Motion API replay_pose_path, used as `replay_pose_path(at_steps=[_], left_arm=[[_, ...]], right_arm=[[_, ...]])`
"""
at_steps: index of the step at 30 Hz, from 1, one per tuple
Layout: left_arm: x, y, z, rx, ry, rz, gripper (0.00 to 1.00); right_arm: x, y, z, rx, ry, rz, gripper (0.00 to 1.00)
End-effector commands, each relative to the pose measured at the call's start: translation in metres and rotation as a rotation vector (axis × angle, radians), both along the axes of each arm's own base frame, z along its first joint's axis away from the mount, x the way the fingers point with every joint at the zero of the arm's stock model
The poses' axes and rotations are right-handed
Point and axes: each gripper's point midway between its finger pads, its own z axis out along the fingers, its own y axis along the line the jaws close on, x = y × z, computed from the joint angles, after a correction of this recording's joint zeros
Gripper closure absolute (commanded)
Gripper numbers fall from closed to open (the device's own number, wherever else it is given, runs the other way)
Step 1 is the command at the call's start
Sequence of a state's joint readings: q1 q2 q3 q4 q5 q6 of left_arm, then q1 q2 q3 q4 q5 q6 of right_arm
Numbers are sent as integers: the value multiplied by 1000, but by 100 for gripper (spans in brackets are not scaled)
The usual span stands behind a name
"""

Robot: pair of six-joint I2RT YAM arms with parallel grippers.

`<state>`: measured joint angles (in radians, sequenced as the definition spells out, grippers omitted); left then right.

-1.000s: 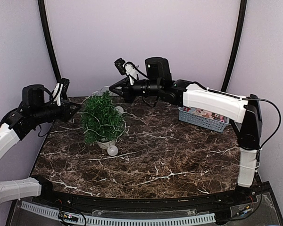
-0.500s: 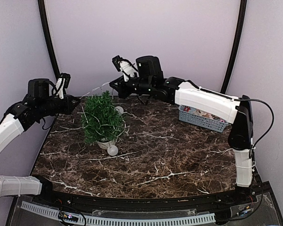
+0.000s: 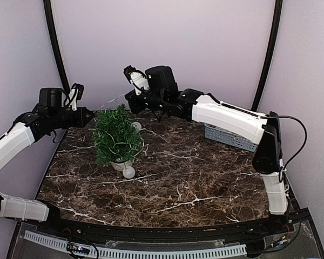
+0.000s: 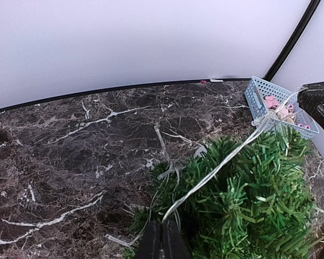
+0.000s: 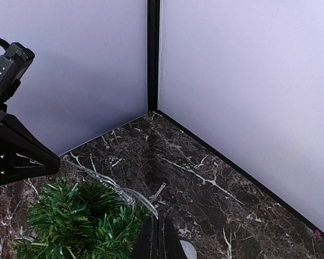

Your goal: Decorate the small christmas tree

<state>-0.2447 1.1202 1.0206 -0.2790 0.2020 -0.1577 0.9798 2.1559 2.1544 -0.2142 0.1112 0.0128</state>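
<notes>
**A:** Where is the small christmas tree (image 3: 116, 136)?

**B:** Upright in its white pot, toward nine o'clock on the marble table (image 3: 205, 178) in the overhead view. The blue basket (image 3: 230, 138) sits well apart from it, at about two o'clock.

**A:** And the grippers?

**B:** The left gripper (image 3: 89, 115) hangs at the tree's ten o'clock and the right gripper (image 3: 129, 99) at its one o'clock. Both have their jaws pressed tight together, each pinching one end of a clear strand (image 4: 216, 167) – it runs taut between them, just over the treetop.

**A:** How much of the job is done?

**B:** I'd say it is partly done. Pale wire loops already show around the lower branches, and a white ball (image 3: 129, 172) lies at the foot of the pot. The stretch in hand isn't seated yet – it only grazes the top needles.

**A:** What's left?

**B:** Laying that stretch down into the branches, as I judge it. The basket holds pink and pale pieces, and none of them shows on the tree.
</notes>
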Motion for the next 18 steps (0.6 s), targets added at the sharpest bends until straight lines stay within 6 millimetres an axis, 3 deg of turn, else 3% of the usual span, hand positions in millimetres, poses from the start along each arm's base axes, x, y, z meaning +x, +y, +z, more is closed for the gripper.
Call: replay_pose_path(at_steps=[1, 11, 18], left_arm=[[10, -2, 20, -32, -47, -8, 100], [20, -8, 2, -25, 14, -41, 98], [23, -19, -9, -35, 66, -100, 98]], right_arm=[[12, -2, 10, 15, -31, -50, 100], [23, -11, -3, -32, 5, -123, 100], [21, -14, -15, -69, 47, -110, 100]])
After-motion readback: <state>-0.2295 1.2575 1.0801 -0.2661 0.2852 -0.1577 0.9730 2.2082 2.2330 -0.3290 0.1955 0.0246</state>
